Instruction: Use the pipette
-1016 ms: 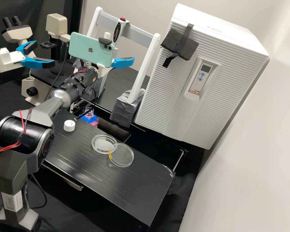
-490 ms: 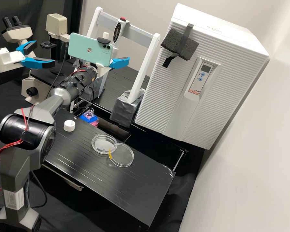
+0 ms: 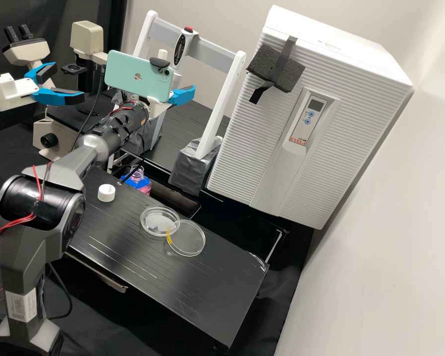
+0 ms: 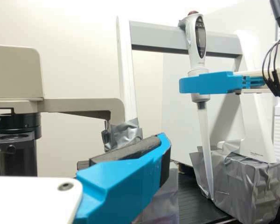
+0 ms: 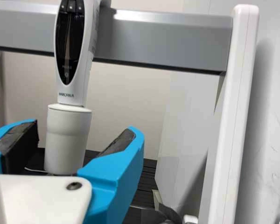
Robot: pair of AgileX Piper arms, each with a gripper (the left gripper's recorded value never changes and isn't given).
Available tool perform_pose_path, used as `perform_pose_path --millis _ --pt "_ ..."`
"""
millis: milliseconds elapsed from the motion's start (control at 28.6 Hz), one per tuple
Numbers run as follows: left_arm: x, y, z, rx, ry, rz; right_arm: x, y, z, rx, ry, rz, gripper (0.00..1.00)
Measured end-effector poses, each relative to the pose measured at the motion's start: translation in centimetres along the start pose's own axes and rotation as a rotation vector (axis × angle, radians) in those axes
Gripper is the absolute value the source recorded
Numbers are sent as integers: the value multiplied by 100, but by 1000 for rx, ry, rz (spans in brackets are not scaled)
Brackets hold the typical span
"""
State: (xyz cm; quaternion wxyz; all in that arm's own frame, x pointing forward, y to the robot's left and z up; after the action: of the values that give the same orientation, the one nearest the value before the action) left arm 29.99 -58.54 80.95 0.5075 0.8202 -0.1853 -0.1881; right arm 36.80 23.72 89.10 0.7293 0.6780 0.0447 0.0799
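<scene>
On the near black tray [image 3: 207, 291] lie two petri dishes [image 3: 159, 220] and a white cap [image 3: 106, 193], with a pink-filled bottle [image 3: 139, 180] at its far edge. Farther back, the right gripper [image 5: 78, 129] stands open, fingers [image 5: 121, 154] flanking the pipette [image 5: 72, 70] hanging on its white stand [image 3: 222, 94]. Far left, the left gripper [image 3: 64, 81] gapes empty beside a microscope [image 3: 22, 52]. A mint phone [image 3: 138, 74] hides the pipette's lower part in the high view.

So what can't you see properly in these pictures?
Pipette top: cut off by the picture's edge, right wrist view.
Pipette's lower shaft: hidden behind the right gripper there, and behind the mint-green phone in the high view.
Yellow strip between the petri dishes: too small to identify, high view.
</scene>
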Motion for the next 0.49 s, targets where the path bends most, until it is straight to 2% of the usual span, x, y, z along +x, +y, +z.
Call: perform_pose_path --millis 175,490 --pt "0 0 0 2 0 0 0 4 -12 15 -1 2 0" --pt "-29 -40 -7 -1 5 -15 -4 -14 -34 16 5 -3 0"
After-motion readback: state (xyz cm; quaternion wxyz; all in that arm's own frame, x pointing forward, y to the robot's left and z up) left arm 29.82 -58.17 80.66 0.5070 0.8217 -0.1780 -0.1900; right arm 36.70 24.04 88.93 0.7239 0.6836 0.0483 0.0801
